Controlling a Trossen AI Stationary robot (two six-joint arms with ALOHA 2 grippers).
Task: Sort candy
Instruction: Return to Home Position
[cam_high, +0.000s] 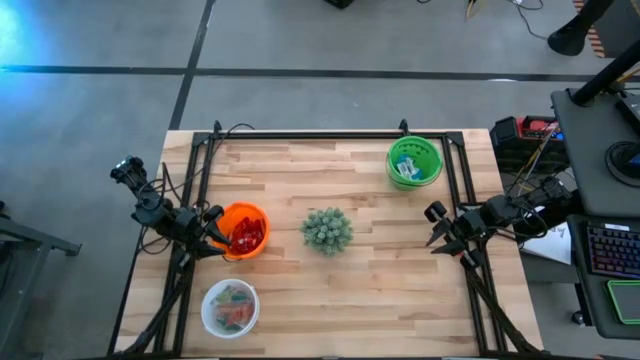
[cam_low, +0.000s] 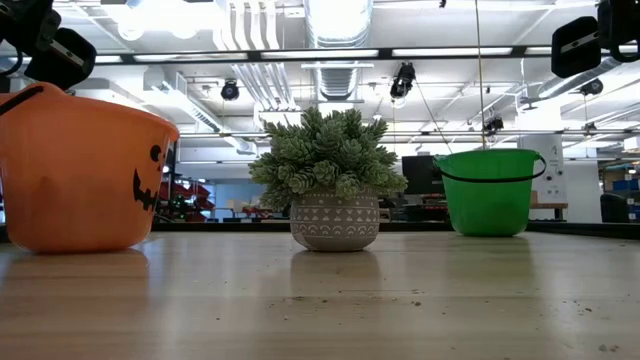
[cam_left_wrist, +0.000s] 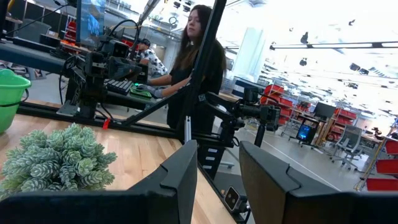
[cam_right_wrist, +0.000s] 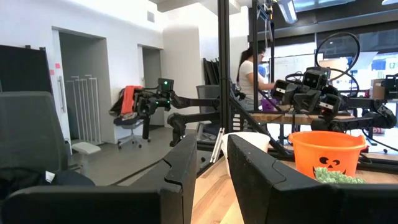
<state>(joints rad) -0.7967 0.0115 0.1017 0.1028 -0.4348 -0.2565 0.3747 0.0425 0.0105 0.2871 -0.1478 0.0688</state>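
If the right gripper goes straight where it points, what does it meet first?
Probably nothing near: the right gripper is raised; plant and orange bucket lie aside. Farther on, perhaps the white bucket.

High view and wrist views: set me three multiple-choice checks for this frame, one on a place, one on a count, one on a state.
1. Where does the plant stand?
A) mid-table, beside the orange bucket but apart from it
B) on the floor
C) in a gripper

2. How many buckets are on the table?
A) two
B) three
C) five

3. How are the left gripper and the right gripper?
A) both open and empty
B) left shut on the plant
C) right shut on a bucket

Answers:
1 A, the high view shows bare wood between the two.
2 B, the orange bucket, white bucket and green bucket.
3 A, each wrist view shows a bare gap between the fingers.
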